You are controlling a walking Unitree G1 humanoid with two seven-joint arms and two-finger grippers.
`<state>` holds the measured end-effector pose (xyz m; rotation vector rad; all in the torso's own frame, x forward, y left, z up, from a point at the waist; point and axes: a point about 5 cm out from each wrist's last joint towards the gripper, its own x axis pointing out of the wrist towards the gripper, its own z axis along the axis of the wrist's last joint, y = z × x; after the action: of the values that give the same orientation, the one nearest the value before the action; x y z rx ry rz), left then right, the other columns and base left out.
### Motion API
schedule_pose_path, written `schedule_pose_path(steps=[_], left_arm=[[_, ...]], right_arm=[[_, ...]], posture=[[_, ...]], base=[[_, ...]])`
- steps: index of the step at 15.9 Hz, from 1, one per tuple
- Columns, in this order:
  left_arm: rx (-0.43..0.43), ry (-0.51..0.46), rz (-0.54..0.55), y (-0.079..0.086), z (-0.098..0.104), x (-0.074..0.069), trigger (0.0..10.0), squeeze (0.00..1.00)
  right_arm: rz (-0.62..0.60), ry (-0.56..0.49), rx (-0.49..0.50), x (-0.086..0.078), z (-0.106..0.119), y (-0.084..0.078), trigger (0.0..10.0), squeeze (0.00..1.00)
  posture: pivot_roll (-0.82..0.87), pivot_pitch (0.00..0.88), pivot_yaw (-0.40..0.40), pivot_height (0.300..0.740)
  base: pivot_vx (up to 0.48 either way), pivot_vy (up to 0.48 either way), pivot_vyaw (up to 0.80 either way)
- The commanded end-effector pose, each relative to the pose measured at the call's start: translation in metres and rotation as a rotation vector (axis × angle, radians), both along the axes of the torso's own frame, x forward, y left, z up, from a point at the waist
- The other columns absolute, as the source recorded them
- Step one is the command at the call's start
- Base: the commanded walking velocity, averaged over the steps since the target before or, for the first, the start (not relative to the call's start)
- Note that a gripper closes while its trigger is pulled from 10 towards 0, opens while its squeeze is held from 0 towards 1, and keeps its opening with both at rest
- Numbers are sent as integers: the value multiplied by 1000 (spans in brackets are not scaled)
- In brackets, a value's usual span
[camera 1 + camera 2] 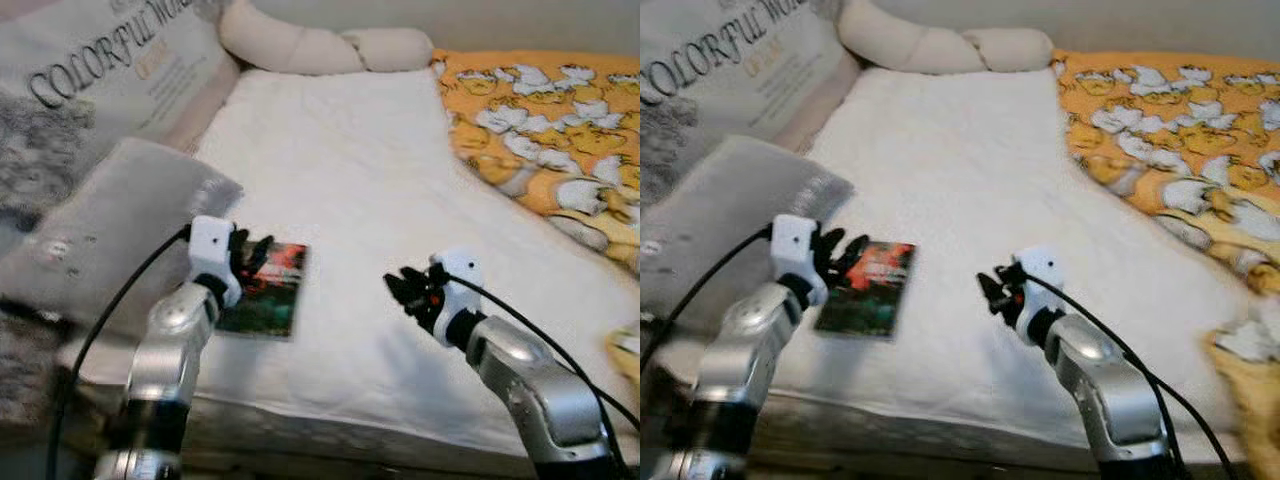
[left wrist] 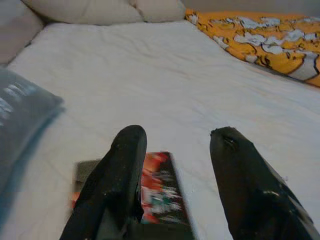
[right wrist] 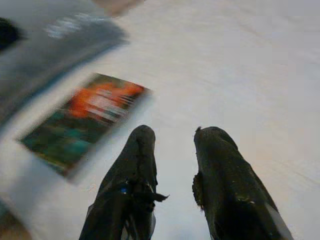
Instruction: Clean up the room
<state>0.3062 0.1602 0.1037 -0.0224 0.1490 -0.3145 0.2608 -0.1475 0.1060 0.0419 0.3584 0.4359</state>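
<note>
Left gripper (image 2: 175,145) fingers parted, empty, hovering over near end of book (image 1: 265,290). Right gripper (image 1: 398,287) fingers slightly apart, empty, well apart from book. One book, flat on white bed (image 1: 380,200) near front edge. One grey pillow (image 1: 110,225) just beside book. One orange blanket (image 1: 550,130) far right.

Both arms are shiny silver tubes with rounded joints, each ending in a chunky white wrist block. The left gripper (image 1: 252,252) and right gripper (image 1: 400,288) have long black fingers, and a thin black cable loops along each arm.
</note>
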Motion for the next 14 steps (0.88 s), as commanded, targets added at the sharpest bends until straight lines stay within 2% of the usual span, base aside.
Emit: schedule_pose_path(steps=[1,5,13,14], left_arm=[[32,6,35,5,3,-3,10000,0],[16,31,84,3,10,-15,10000,0],[29,55,98,-2,11,-17,10000,0],[32,59,104,-2,12,-17,10000,0]], right_arm=[[-34,-19,-18,3,1,-3,10000,0],[-115,0,-74,9,-8,-12,10000,0],[-160,26,-137,14,-17,-15,10000,0],[-175,30,-157,16,-19,-18,10000,0]], posture=[[-18,0,23,740],[-6,0,11,740],[-13,0,18,740],[-13,0,18,740]], base=[[0,-480,0],[0,-480,0],[0,-480,0],[0,0,0]])
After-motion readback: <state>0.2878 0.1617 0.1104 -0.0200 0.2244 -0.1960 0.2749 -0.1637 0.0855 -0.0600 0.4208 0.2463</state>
